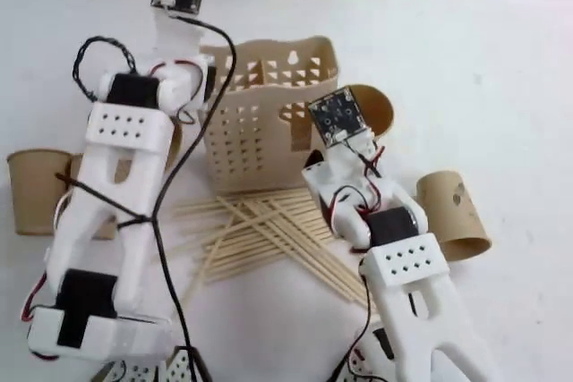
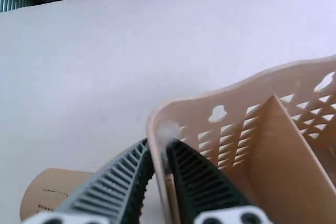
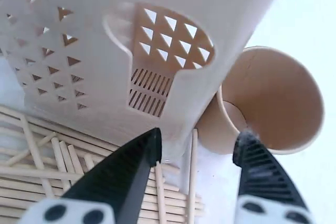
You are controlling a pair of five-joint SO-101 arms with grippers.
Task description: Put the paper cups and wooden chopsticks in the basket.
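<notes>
While the left gripper [image 2: 160, 174] held its ribbed fingers [image 2: 110, 187] pinched on the basket [image 2: 273, 145] wall, one finger inside and one outside, any lift or pull risked tipping or dragging the basket. Right gripper [image 3: 195, 148] hung with fingers [image 3: 123, 179] spread wide; between them sat the basket's corner, one loose chopstick [image 3: 191, 166] and the near wall of a paper cup [image 3: 273, 95] standing upright. Closing there would probably catch the basket corner along with the cup, or crush the rim and send the cup toppling. Piled chopsticks [image 3: 31, 166] lay beyond the smooth finger, outside the gap; a sweep could scatter them. A further cup [image 2: 47, 192] lay on the left outer finger's side.
</notes>
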